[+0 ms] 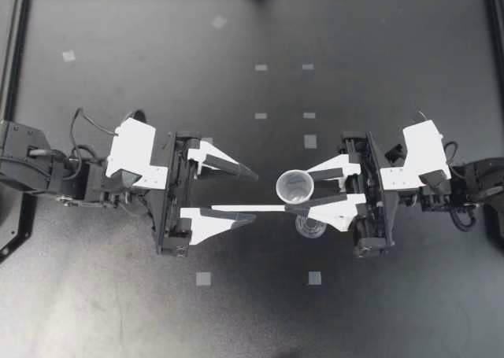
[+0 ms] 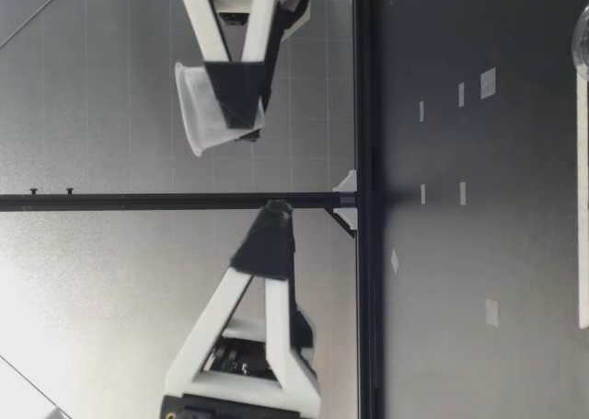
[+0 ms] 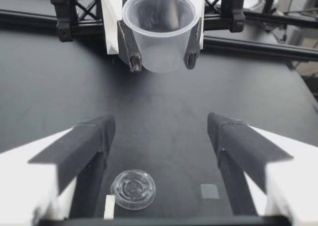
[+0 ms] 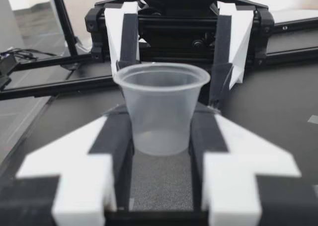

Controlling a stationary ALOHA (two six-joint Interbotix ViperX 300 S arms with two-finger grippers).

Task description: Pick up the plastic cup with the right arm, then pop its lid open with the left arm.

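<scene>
- Between the fingers of your right gripper (image 1: 299,193), the clear cup (image 1: 294,186) sits upright and empty. It's pinched from both sides and held up off the table (image 1: 118,295).
- Right under that claw, a clear lid (image 1: 311,226) lies flat on the table.
- Facing it, your left gripper (image 1: 254,194) stands wide open, nothing in it. Its fingertips are just short of the cup, not touching.

Clear lid (image 1: 310,227) on black table (image 1: 236,27)
</scene>
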